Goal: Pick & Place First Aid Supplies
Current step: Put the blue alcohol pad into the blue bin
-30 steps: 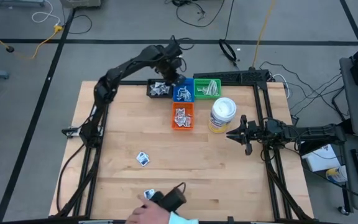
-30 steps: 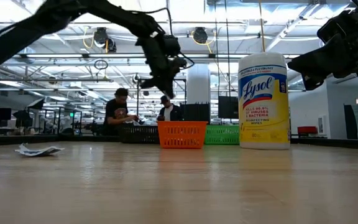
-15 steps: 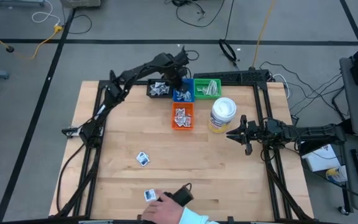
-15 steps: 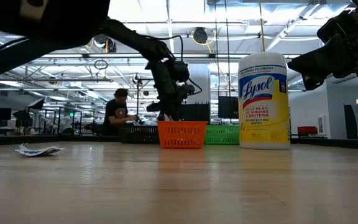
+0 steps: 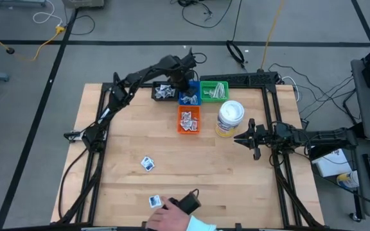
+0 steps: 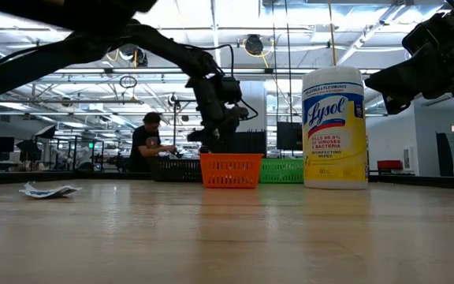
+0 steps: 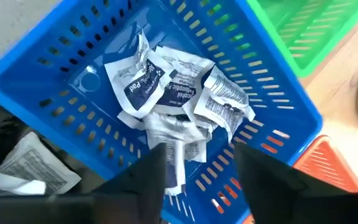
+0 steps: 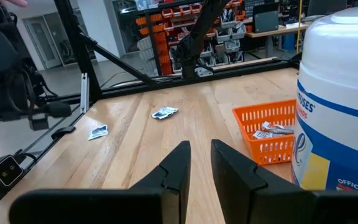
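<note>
Four baskets (image 5: pixel 188 97) at table's far edge, 2 loose packets (image 5: pixel 148 163) on wood; left gripper (image 7: pixel 197 171) parted, empty, above blue basket; right gripper (image 8: pixel 199 163) nearly closed, empty, beside 1 wipes tub (image 5: pixel 229 118)

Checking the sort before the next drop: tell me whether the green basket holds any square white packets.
No: in the high view the green basket holds only narrow pale wrapped strips, while the square packets sit in the other baskets.

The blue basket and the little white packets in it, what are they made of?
The blue basket looks like glossy moulded plastic: slotted walls, shiny bottom. The white packets look like thin paper or foil wrappers, since they crinkle and bend; which one is hard to tell.
</note>
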Motion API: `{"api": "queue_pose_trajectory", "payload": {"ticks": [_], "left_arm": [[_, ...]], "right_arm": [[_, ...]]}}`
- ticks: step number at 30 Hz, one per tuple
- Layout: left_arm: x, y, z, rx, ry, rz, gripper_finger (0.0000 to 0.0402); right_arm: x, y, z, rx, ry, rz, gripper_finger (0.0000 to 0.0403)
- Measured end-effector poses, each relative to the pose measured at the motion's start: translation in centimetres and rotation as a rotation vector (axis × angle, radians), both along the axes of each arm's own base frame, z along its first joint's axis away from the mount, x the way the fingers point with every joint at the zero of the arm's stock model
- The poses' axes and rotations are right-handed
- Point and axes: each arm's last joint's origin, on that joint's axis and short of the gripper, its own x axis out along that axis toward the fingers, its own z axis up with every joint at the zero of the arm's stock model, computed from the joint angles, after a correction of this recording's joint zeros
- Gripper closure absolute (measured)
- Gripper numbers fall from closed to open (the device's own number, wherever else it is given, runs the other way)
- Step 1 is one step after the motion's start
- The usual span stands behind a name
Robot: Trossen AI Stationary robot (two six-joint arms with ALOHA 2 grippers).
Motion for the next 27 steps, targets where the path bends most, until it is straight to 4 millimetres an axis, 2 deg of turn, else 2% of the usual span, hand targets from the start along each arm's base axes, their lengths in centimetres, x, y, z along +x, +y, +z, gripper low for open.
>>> {"api": "queue_pose_trajectory", "payload": {"ticks": [6, 11, 15, 18, 22, 27], "left_arm": [[0.0, 0.3, 2.6, 0.110, 0.006, 0.034, 0.0158], [-0.4, -0.4, 4.6, 0.172, 0.003, 0.039, 0.0141], [-0.7, -1.3, 4.4, 0.085, 0.062, 0.062, 0.0142], [-1.0, -3.1, 4.2, 0.007, 0.166, 0.061, 0.0148], [-0.3, -6.5, 4.2, -0.056, 0.279, -0.003, 0.0158], [1.7, -11.8, 5.5, -0.020, 0.262, -0.155, 0.0165]], "right_arm": [[0.0, 0.0, 0.0, 0.000, -0.001, 0.000, 0.0344], [0.0, 0.0, 0.0, 0.000, 0.000, 0.000, 0.0344], [0.0, 0.0, 0.0, 0.000, 0.000, 0.000, 0.0344], [0.0, 0.0, 0.0, 0.000, 0.000, 0.000, 0.0344], [0.0, 0.0, 0.0, 0.000, 0.000, 0.000, 0.0344], [0.0, 0.0, 0.0, 0.000, -0.001, 0.000, 0.0344]]}}
